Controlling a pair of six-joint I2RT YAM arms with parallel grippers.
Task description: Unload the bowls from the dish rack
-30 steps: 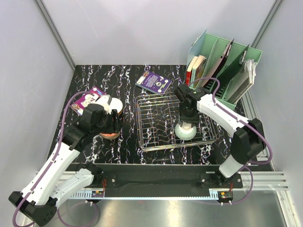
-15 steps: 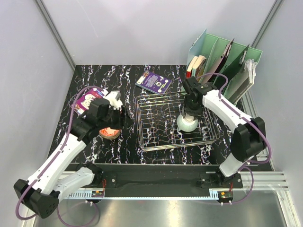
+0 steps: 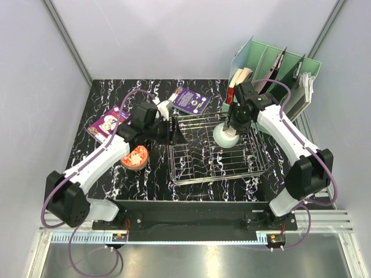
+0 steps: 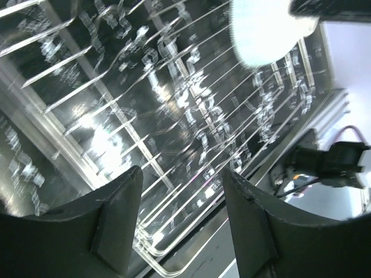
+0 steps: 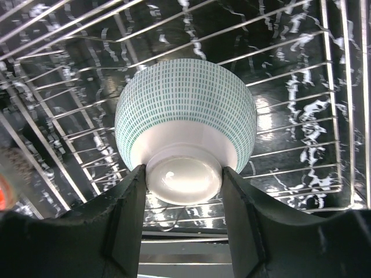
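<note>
Two bowls, one rack (image 3: 255,167) | your right end effector (image 5: 184,180) clamps the dotted bowl (image 5: 185,104) by its foot, over the rack | orange bowl (image 3: 134,157) on the surface (image 3: 113,92), left of rack | your left end effector (image 4: 179,194) gapes, empty | black marbled surface, pale walls (image 3: 174,35)

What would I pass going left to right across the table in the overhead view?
small booklet → orange-red bowl → purple book → green-patterned bowl → mint-green file organizer
</note>
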